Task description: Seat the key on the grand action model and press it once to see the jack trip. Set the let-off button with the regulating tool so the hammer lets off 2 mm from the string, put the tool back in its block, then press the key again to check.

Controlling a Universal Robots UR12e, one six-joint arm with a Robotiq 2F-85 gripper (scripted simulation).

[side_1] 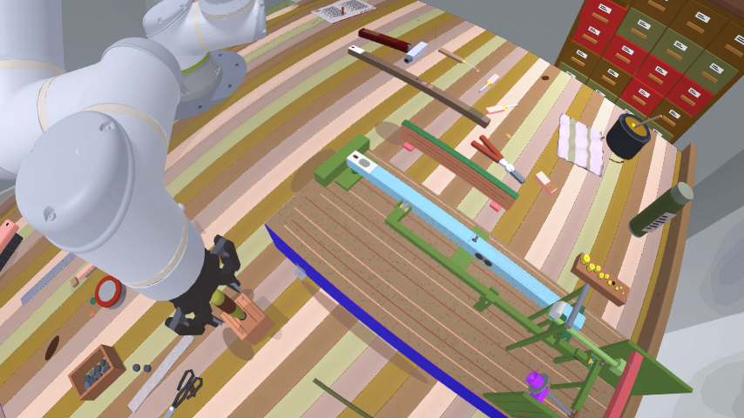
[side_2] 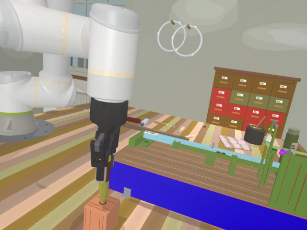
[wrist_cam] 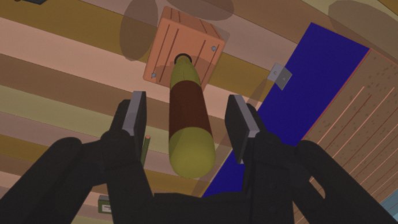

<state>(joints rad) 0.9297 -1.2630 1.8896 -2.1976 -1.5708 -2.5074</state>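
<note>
The regulating tool (wrist_cam: 189,121), olive with a dark brown band on its handle, stands upright in the hole of its orange wooden block (wrist_cam: 184,49) on the bench, left of the action model's blue front rail (side_2: 198,195). On the model's brown base the light blue key (side_1: 463,229) lies along the green action frame (side_1: 468,275), with the hammer and purple let-off button (side_1: 536,382) at its far right end. My gripper (wrist_cam: 190,127) is lowered around the tool's handle (side_2: 105,170); it is open and holds nothing.
The blue rail's corner and a small metal bracket (wrist_cam: 279,75) sit just right of the block. A ruler (side_1: 158,371), scissors (side_1: 184,390) and a box of dark parts (side_1: 96,371) lie in front. Loose tools, a cloth and a black pot (side_1: 627,136) are beyond the model.
</note>
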